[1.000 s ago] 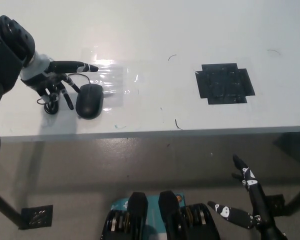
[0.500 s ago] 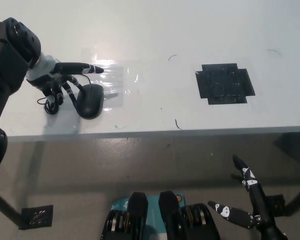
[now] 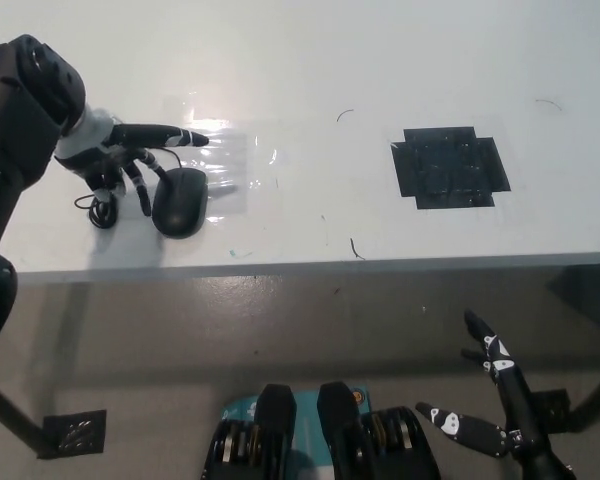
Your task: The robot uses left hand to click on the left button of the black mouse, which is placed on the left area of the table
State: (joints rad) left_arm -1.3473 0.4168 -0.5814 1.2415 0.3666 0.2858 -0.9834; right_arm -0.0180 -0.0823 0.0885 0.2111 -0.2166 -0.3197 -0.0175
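Fingertip on the mouse, click under way

The black mouse (image 3: 180,201) lies at the left of the white surface (image 3: 310,60), near its front edge, its cable (image 3: 98,212) curled to the left. The left hand (image 3: 120,158) sits just left of it, holding nothing, fingers spread: one stretches out past the far side of the mouse, another has its tip on the left button, the others hang beside its left flank. A fingertip looks pressed on the button, so the click seems under way. The right hand (image 3: 490,395) rests low at the right, open.
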